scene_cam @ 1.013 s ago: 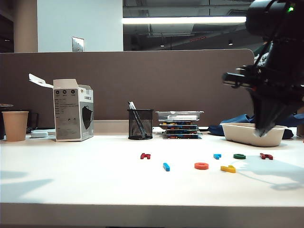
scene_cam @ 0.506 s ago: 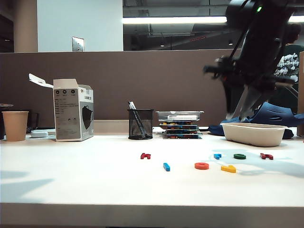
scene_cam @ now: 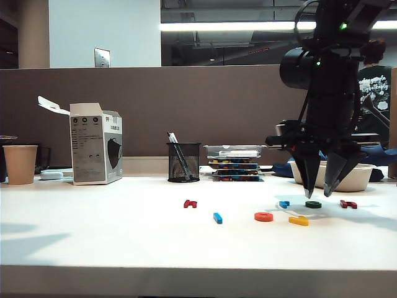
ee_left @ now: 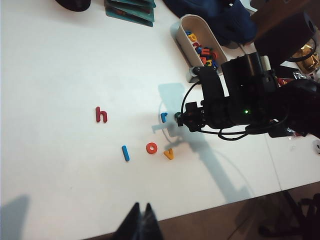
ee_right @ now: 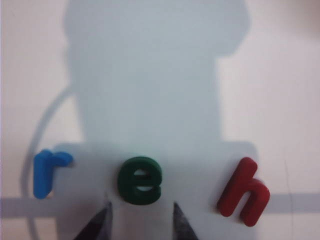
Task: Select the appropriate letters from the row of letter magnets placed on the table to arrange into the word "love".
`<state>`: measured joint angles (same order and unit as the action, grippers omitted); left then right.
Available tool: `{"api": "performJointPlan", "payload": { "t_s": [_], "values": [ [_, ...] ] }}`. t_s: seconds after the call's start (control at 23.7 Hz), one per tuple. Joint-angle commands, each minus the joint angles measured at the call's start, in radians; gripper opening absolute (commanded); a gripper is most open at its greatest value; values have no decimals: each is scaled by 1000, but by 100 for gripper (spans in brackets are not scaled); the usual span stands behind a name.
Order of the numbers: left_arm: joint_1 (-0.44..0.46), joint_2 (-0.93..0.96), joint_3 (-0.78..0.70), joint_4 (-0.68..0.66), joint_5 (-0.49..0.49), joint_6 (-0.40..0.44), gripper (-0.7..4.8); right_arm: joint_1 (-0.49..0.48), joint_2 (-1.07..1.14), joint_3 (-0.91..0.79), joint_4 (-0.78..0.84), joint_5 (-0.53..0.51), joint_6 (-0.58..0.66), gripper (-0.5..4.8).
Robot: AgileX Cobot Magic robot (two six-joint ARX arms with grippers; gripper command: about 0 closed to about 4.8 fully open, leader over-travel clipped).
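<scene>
On the white table lie the blue l, orange o and yellow v side by side. Behind them sit a light blue r, the green e and a dark red h. Another dark red h lies apart on the left. My right gripper hangs open just above the green e, pointing down, its tips a little short of the letter and holding nothing. My left gripper is shut and empty, high over the table's front edge.
A white tray of spare letters stands behind the right gripper. Along the back are a stack of flat boxes, a mesh pen holder, an open carton and a paper cup.
My right arm has swung in from the right and come down over the green e, and its jaws have opened. The letters have not moved.
</scene>
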<state>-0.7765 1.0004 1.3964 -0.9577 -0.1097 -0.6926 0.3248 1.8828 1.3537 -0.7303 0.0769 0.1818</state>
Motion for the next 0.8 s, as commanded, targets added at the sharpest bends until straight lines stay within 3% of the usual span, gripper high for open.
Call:
{"api": "performJointPlan", "payload": {
  "t_s": [0.04,0.21,0.8],
  "values": [
    [-1,-2,4,10,-3,5,-5,-2,0,8,29,3,-14,150],
    [-1,-2,4,10,-3,5,-5,-2,0,9,46,-1,-26,172],
    [-1,-2,4,10,-3,5,-5,-2,4,9,77,-2,-38,174]
  ]
}}
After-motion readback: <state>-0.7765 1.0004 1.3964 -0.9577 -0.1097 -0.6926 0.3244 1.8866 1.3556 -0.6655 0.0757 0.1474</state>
